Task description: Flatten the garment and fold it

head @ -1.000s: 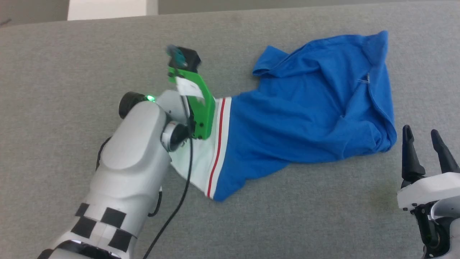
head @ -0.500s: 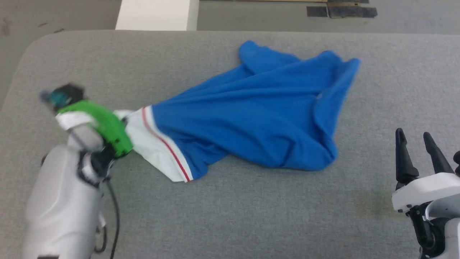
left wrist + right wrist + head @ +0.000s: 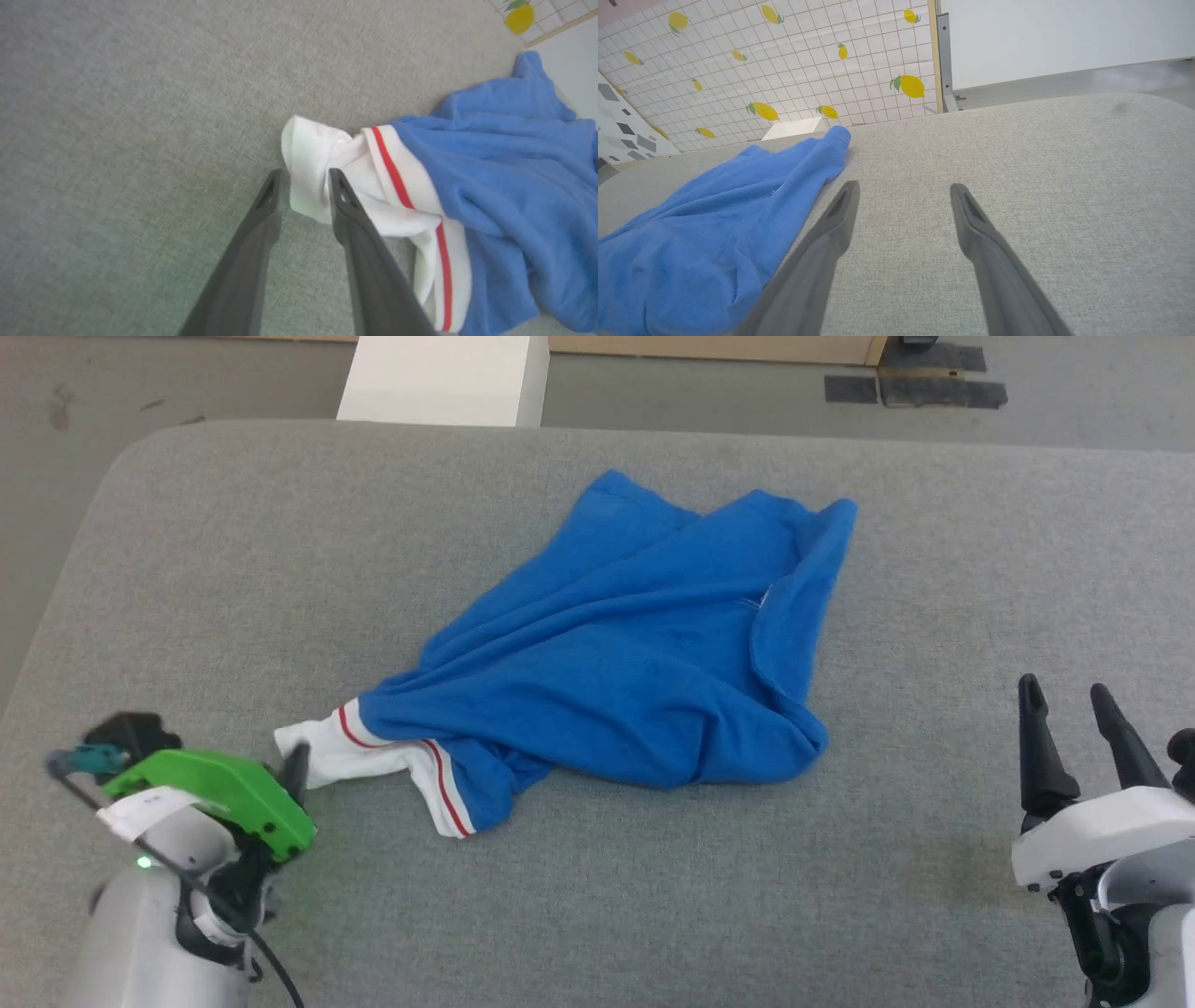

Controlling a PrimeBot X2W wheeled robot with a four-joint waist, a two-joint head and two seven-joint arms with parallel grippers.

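Near left corner of the surface (image 3: 233, 569) first: left hand (image 3: 303, 179), fingers parted a little, tips right at the edge of the white sleeve (image 3: 310, 149), not clamped on it, going by the sliver of grey visible between one finger and the cloth. Near right corner: right hand (image 3: 1064, 695), spread wide over bare grey, well apart from any fabric. Then the garment (image 3: 635, 663) itself, sprawled across the middle, bunched and creased, sleeve with its red stripe (image 3: 392, 172) trailing toward the near left, blue body heaped toward the far edge, one blue flap (image 3: 794, 607) doubled over along the right side. Nowhere near flat, so pretty clearly in the flattening step, folding not yet started. Next up, probably: back the left off that sleeve, still open, bring the right in to the opposite blue edge, pull to spread the thing out. Calls for a clean pinch on a single layer, otherwise just dragging the whole lump around.
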